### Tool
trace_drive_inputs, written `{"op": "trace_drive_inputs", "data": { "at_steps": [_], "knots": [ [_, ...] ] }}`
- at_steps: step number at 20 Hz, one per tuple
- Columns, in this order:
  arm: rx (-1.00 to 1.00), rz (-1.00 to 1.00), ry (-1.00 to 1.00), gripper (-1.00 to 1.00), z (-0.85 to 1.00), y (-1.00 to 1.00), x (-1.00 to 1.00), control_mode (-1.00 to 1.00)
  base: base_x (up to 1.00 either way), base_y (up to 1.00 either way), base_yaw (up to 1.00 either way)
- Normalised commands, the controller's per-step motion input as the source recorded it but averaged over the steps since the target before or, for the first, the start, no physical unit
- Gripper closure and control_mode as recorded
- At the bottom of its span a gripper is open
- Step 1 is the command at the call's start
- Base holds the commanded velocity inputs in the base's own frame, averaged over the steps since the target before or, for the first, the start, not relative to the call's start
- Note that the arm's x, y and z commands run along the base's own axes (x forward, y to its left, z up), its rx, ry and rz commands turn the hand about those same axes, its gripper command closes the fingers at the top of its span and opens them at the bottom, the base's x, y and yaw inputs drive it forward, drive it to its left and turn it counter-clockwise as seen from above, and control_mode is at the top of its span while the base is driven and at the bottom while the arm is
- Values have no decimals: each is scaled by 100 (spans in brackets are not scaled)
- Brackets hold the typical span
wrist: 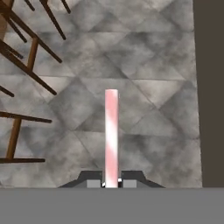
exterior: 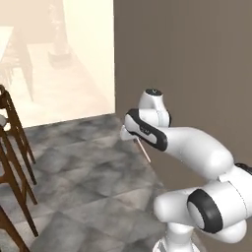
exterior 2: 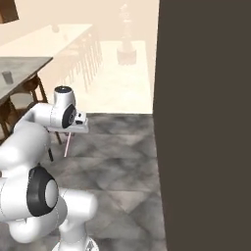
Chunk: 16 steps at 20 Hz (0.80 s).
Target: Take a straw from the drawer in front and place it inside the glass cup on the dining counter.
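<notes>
Inspected gripper [wrist: 112, 183] in hand view: finger tips pressed in against the straw [wrist: 111, 135], one on each side of its base at 6 o'clock, with no gap seen between pads and stick. Noted straw running straight out from between the tips toward 12 o'clock, pink-and-white in colour, free end hanging over grey marbled floor tiles [wrist: 144, 65] and touching nothing. Recorded wooden stool legs [wrist: 26, 57] at 9 to 11 o'clock of that view, well apart from the straw, and a dark wall [wrist: 210, 87] along the 3 o'clock edge. Confirmed in left base view: straw [exterior: 144, 150] slanting down from under the hand toward 5 o'clock, just beside the dark wall [exterior: 197, 59], stools [exterior: 12, 147] at 9 o'clock. Confirmed in right base view: straw [exterior 2: 66, 144] hanging from the gripper [exterior 2: 69, 133] toward 6 o'clock above the floor. Located glass cup [exterior 2: 7, 77] at 10 o'clock of right base view, standing upright on the dining counter [exterior 2: 29, 63], well apart from the gripper and straw. Could not tell whether the cup held anything.
</notes>
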Motion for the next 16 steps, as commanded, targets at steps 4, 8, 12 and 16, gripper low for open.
{"op": "trace_drive_inputs", "data": {
  "at_steps": [4,8,12,16],
  "knots": [
    [0,0,0,100,0,0,0,100,100,-28,50],
    [0,0,0,100,0,0,0,100,100,-34,57],
    [0,0,0,100,0,0,0,100,88,-51,54],
    [0,0,0,100,0,0,0,100,83,-59,50]
  ]
}}
